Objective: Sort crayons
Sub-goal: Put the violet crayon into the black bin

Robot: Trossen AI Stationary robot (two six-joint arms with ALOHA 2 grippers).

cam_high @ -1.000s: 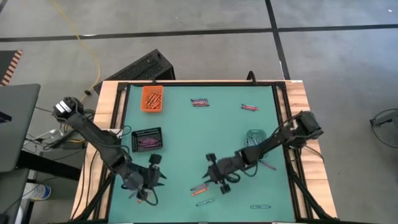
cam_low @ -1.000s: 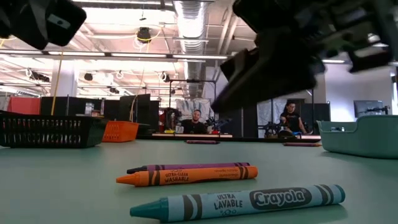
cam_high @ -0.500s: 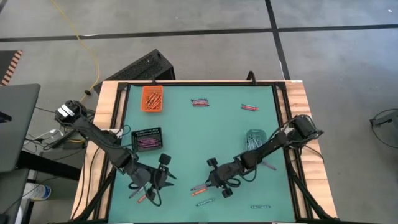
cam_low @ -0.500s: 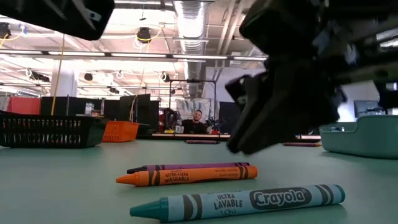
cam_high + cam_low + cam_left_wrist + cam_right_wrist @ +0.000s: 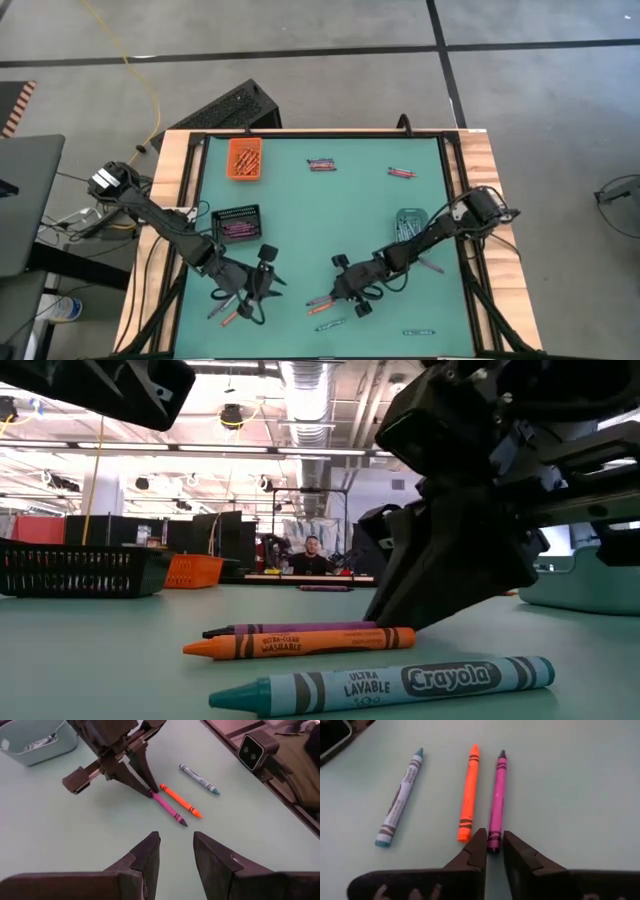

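Three crayons lie side by side on the green table near its front edge: a pink crayon (image 5: 497,795), an orange crayon (image 5: 468,795) and a teal crayon (image 5: 400,800). My right gripper (image 5: 493,851) is down at the pink crayon's blunt end and shut on it; it also shows in the high view (image 5: 340,293). My left gripper (image 5: 175,847) is open and empty, left of these crayons and clear of the table (image 5: 262,283). A few more crayons (image 5: 225,312) lie beside it. My right gripper pinches the pink crayon's blunt end (image 5: 493,840) between its two fingertips (image 5: 479,845). The fingers slant down from the table's right side and reach roughly along the crayon. The crayon lies flat on the table, next to the orange one.
An orange tray (image 5: 245,158) and a black tray (image 5: 237,224) stand at the left, and a teal tray (image 5: 408,222) at the right. More crayons lie at the far side (image 5: 321,164), (image 5: 401,173) and near the front right (image 5: 420,332). People show in the room beyond the table.
My right gripper has come down toward the table's near edge onto the pink crayon's blunt end. My left gripper has moved toward the table's right, nearer the three crayons.
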